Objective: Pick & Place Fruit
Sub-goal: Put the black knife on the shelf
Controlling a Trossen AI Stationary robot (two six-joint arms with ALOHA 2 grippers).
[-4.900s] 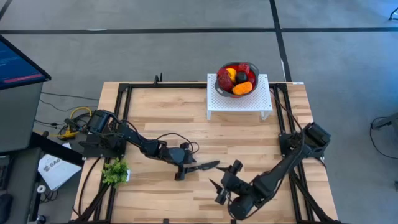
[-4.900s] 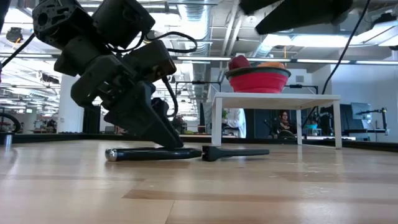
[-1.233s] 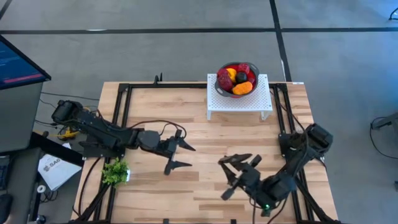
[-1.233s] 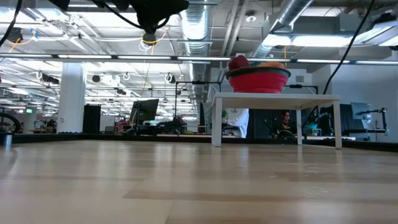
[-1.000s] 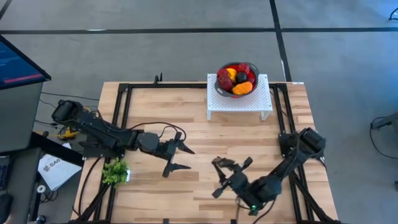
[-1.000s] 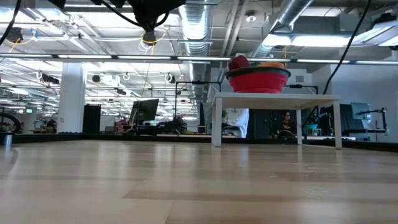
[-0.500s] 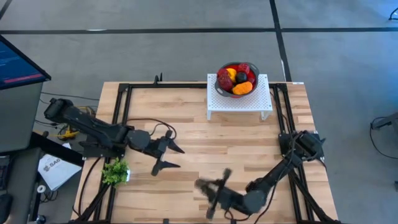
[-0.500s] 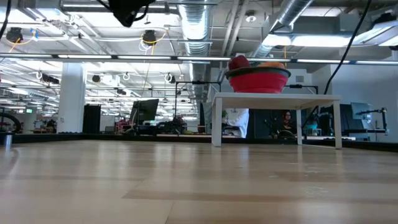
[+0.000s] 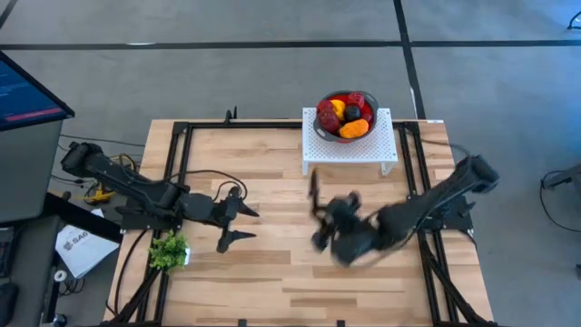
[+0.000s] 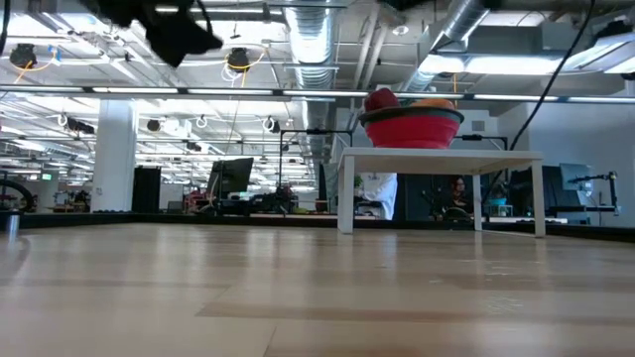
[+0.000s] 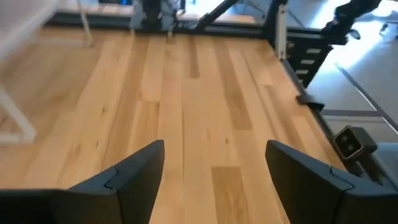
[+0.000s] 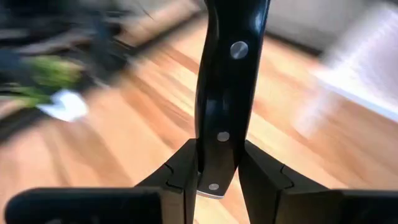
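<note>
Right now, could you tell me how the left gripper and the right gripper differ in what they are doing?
The left gripper is open and empty, while the right gripper is shut on the black-handled knife. The left gripper sits over the table's left side near the leafy green bunch; the right gripper is mid-table, in front of the white stand. Both are raised off the wooden table.

Grey floor [image 9: 227, 82], ceiling ducts [image 10: 327, 40]

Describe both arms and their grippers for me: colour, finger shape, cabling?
Both arms are dark, jointed links. The left gripper has two black, tapered, pointed fingers, and thin black cables loop along that arm. The right gripper has matching black fingers with angular, stepped inner edges.
</note>
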